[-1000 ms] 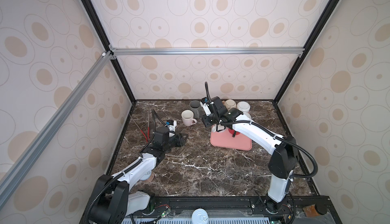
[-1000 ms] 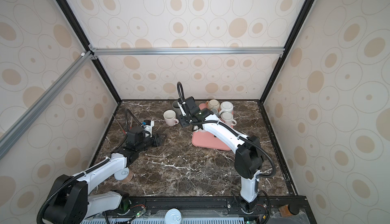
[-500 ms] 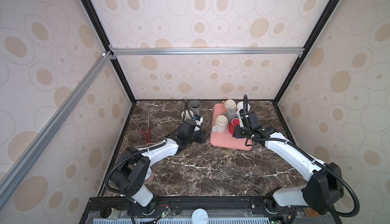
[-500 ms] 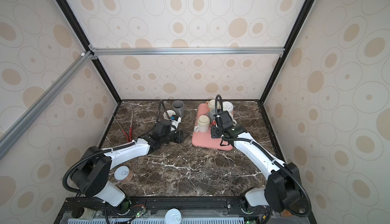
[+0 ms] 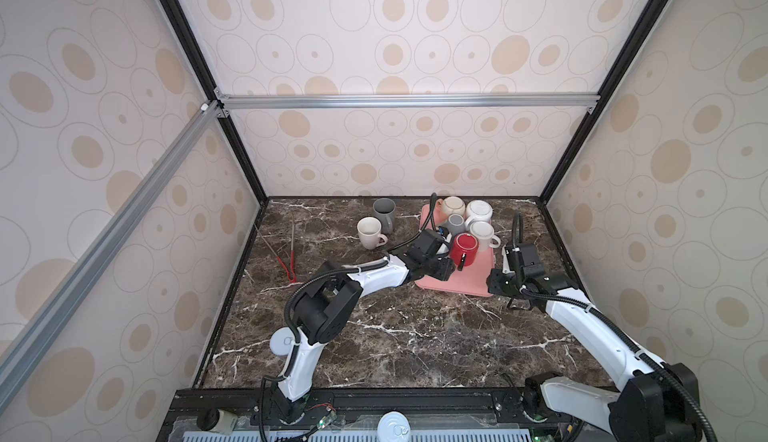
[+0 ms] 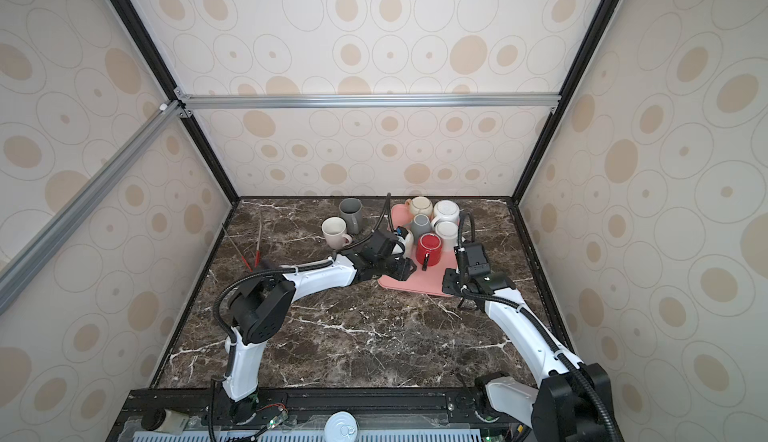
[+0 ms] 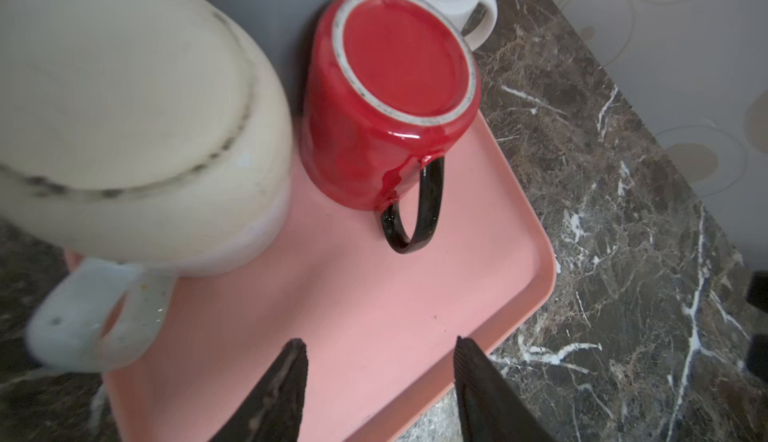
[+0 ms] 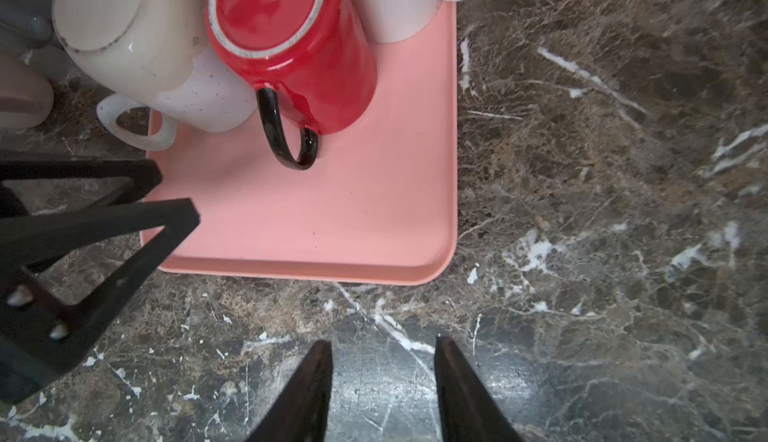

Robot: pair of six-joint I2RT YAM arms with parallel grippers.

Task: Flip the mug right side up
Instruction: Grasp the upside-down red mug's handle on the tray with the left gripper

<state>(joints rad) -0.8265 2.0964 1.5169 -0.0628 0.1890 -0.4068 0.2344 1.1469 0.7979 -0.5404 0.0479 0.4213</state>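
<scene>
Not started: the red mug (image 7: pixel 390 99) stands inverted (base up) on the pink tray (image 7: pixel 374 315), just ahead of the left gripper (image 7: pixel 379 342), whose jaws are spread and empty. The right gripper (image 8: pixel 382 344) is likewise spread and empty. Grasp and flip remain.

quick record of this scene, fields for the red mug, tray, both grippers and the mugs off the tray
red mug: upside down on tray, base up, black handle toward near side
tray: pink, on table, near part bare
other tray mugs: crowded at far part, bases up where visible
left gripper: open, empty, over tray's near edge, short of red mug
right gripper: open, empty, over table beside tray
white mug: upright, on table left of tray
grey mug: upright, behind white mug
</scene>
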